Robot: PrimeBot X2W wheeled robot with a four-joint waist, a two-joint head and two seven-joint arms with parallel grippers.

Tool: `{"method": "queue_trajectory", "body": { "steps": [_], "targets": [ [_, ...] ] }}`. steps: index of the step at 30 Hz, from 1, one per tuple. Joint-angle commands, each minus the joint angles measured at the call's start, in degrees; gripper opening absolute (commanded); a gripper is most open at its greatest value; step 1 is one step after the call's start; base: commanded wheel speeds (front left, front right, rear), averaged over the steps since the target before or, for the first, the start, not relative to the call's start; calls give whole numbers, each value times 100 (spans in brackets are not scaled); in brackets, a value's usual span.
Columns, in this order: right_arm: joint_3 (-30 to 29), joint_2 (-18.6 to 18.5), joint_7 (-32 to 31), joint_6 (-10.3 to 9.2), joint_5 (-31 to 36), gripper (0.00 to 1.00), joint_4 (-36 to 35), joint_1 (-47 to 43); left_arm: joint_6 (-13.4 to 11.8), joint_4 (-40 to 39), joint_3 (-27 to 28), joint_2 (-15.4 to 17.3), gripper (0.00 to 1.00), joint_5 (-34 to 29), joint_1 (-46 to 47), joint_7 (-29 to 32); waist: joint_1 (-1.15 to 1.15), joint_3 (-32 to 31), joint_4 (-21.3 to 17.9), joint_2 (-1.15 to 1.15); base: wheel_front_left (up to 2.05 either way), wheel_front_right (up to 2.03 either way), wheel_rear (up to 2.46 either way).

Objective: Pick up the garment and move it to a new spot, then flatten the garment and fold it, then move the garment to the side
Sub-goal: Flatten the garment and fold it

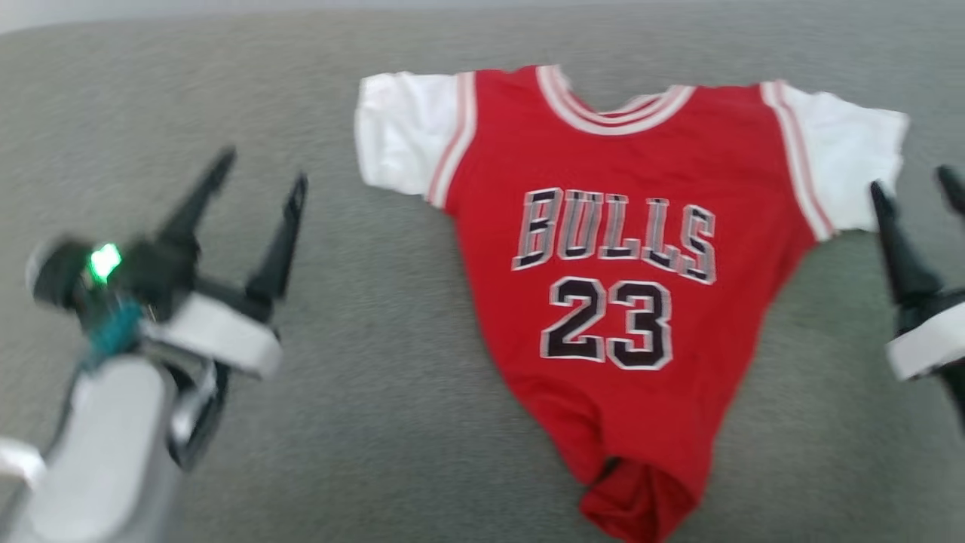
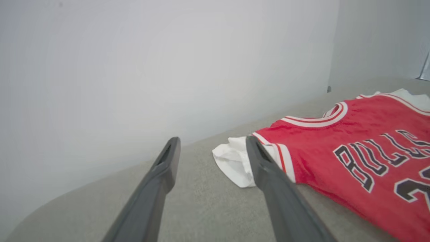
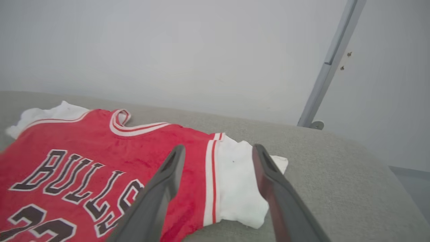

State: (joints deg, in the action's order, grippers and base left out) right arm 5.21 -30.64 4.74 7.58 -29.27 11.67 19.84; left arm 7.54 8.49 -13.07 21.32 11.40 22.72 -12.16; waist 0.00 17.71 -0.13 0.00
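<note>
the red bulls jersey [image 1: 603, 151] lies face up on grey upholstery [image 1: 377, 392], collar pointing away, between two spread, empty grippers: right gripper [image 1: 912, 181] just beside its white sleeve [image 1: 852, 166], left gripper [image 1: 264, 170] farther off.

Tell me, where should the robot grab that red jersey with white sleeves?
Probably the white sleeve ends of the red soft-fabric jersey, left gripper and right gripper each coming from its own outer side. It lies spread face up, so those loose edges stick out sideways.
</note>
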Motion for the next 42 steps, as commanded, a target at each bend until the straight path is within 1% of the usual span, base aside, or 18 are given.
{"method": "queue_trajectory", "body": {
  "steps": [1,3,4,6,8,10,11,15,20,22,24,30,37,38,39,40,41,42],
  "targets": [
    [-12,146,72,-15,6,100,-177,-140,-15,2,-205,207,100,223,321,149,0,-10,-380,0,0,0,0],
    [-25,359,143,-15,0,100,-446,-303,-16,74,-593,664,100,360,846,418,0,78,-585,0,0,0,0],
    [-8,442,159,-15,48,100,-576,-369,-15,131,-802,798,100,588,1087,572,0,125,-699,0,0,0,0],
    [-31,640,217,-15,87,100,-814,-441,-14,275,-1202,1196,100,908,1659,901,0,268,-929,0,0,0,0],
    [-4,790,234,-11,147,100,-997,-492,-15,473,-1587,1441,100,1467,2239,1229,0,435,-1141,0,0,0,0],
    [14,902,242,-12,180,100,-1125,-480,-14,642,-2035,1727,100,1875,2849,1553,0,611,-1337,0,0,0,0],
    [35,962,229,-11,185,100,-1165,-469,-14,777,-2213,1801,100,2194,3117,1738,0,687,-1429,0,0,0,0],
    [139,1110,254,-11,231,100,-1275,-350,-14,1273,-2959,2175,100,3254,4189,2739,0,999,-1783,0,0,0,0],
    [316,1235,399,-11,254,100,-1262,-260,-13,1927,-3586,2497,100,4441,5054,4566,0,1264,-2108,0,0,0,0],
    [375,1283,438,-11,246,100,-1246,-253,-13,2100,-3753,2615,100,4734,5298,5175,0,1332,-2184,0,0,0,0],
    [442,1310,457,-11,245,100,-1227,-225,-13,2205,-3908,2709,100,4899,5463,5610,0,1390,-2248,0,0,0,0],
    [540,1344,560,-11,281,100,-1140,-121,-13,2529,-4077,2842,100,5328,5657,6121,0,1530,-2376,0,0,0,0],
    [556,1293,534,-11,290,100,-1113,-32,-12,2554,-4305,2918,100,5655,5510,6612,0,1572,-2417,0,0,0,0],
    [546,1288,532,-11,283,100,-1121,-32,-12,2536,-4311,2919,93,5725,5489,6637,0,1576,-2418,0,0,0,0],
    [538,1284,526,-11,277,100,-1129,-36,-9,2508,-4310,2912,63,5780,5482,6629,0,1582,-2418,0,0,0,0],
    [540,1282,512,-11,266,100,-1141,-38,-7,2488,-4318,2913,42,5819,5484,6601,0,1589,-2417,0,0,0,0],
    [546,1275,498,-11,244,100,-1149,-23,-7,2473,-4337,2915,0,5838,5488,6591,0,1596,-2415,0,0,0,0],
    [571,1228,451,-11,253,100,-1157,11,-7,2441,-4362,2916,0,5848,5495,6576,0,1604,-2412,0,0,0,0]
  ]
}}
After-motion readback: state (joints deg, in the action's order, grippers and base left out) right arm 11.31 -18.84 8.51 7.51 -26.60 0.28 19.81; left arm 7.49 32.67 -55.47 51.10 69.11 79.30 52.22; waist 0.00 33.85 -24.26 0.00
